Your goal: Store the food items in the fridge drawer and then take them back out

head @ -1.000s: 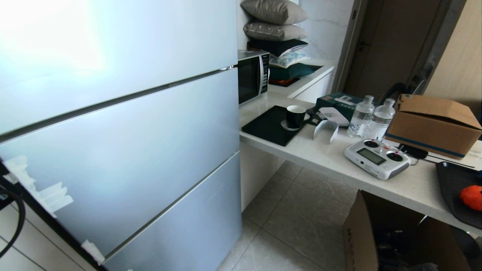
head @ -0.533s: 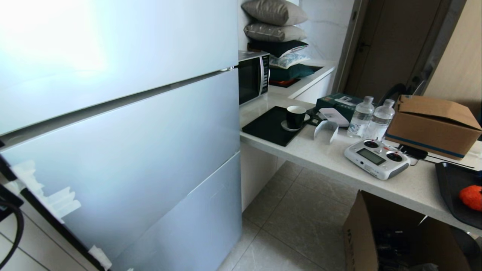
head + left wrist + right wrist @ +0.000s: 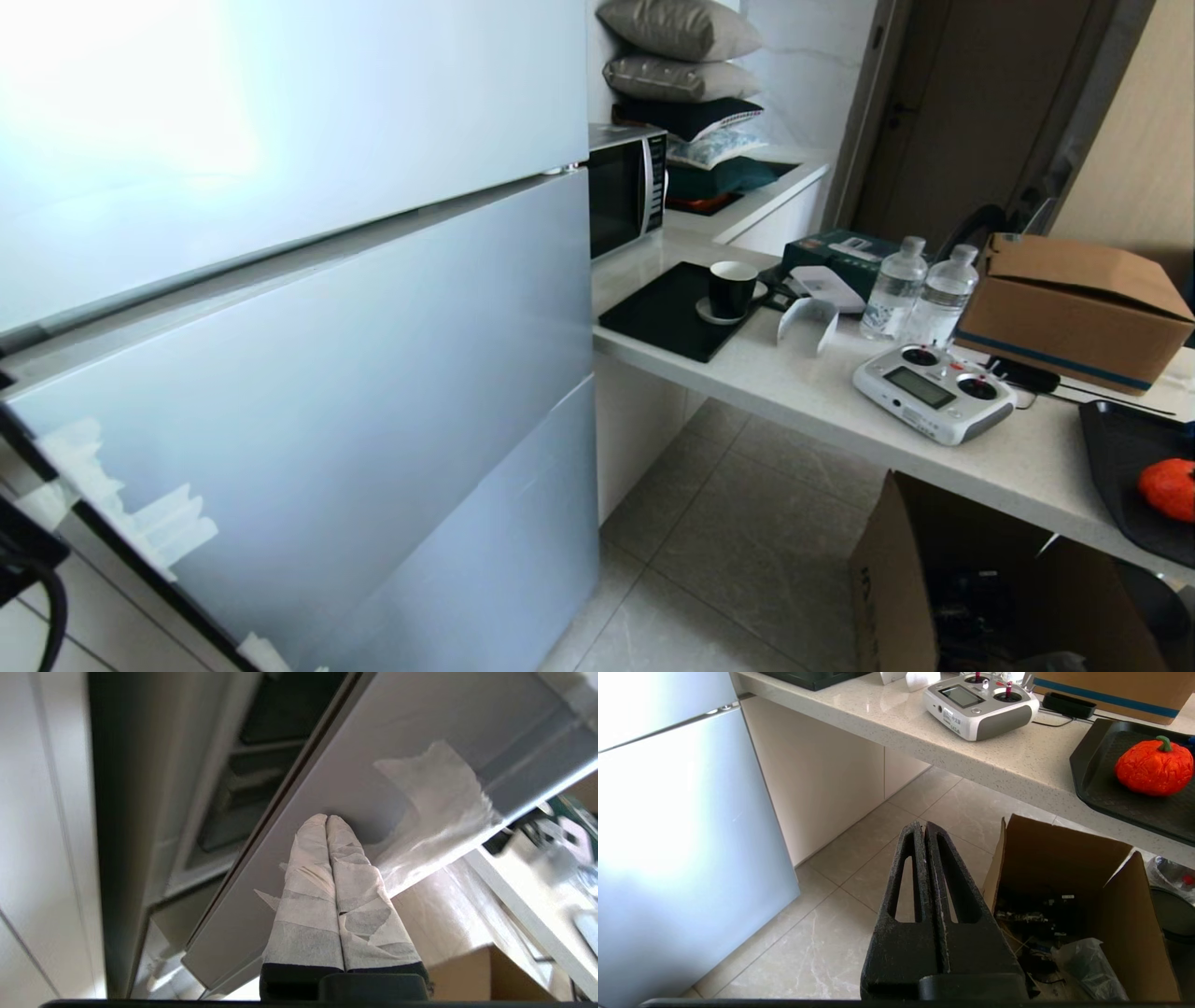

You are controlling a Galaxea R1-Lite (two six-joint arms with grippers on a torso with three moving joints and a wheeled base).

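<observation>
Your left gripper (image 3: 327, 820), fingers pressed together, touches the ajar fridge door (image 3: 327, 765); right gripper (image 3: 923, 828) closed, parked

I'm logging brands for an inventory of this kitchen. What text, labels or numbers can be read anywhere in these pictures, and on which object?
Nothing can be read.
Remote controller: a small white sticker on its side, print too small to read; the screen shows nothing readable.
Green box: markings on its lid, blurred.
Water bottles: no label shows.
Open cardboard box: dark print on its outer wall, cut off and unreadable.
Microwave: control panel marks too small.
</observation>
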